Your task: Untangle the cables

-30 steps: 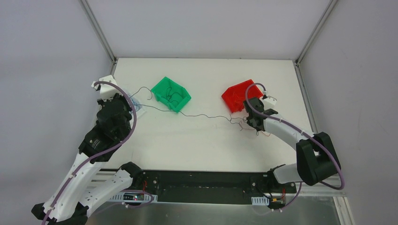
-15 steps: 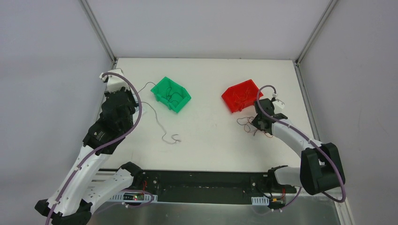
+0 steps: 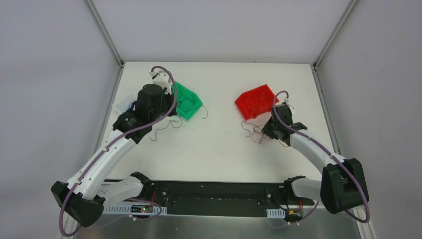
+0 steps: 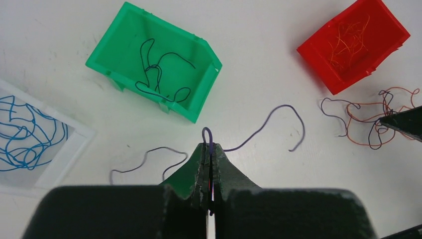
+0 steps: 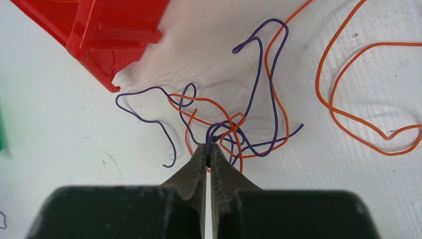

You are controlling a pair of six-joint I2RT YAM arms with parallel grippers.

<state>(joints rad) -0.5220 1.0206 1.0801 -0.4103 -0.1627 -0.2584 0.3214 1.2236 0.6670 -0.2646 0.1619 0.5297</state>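
My left gripper [image 3: 174, 118] is shut on a single dark purple cable [image 4: 286, 105]. The cable loops out above the fingertips and one end trails loose on the white table in front of the green bin [image 4: 154, 69], the other hangs in the air. My right gripper [image 3: 267, 135] is shut on a small tangle of purple and orange cables [image 5: 229, 124], held low over the table next to the red bin [image 5: 94, 30]. The tangle also shows in the top view [image 3: 254, 133] and at the right of the left wrist view [image 4: 378, 117].
The green bin [image 3: 188, 102] holds dark cables. The red bin [image 3: 255, 102] holds orange cables. A white tray [image 4: 74, 144] with blue cables lies at the table's left side, under the left arm. Frame posts stand at the back corners.
The dark cable was stretched between both grippers; it has come free of the tangle. My left arm has swung right with it to the green bin. My right gripper stayed by the tangle.
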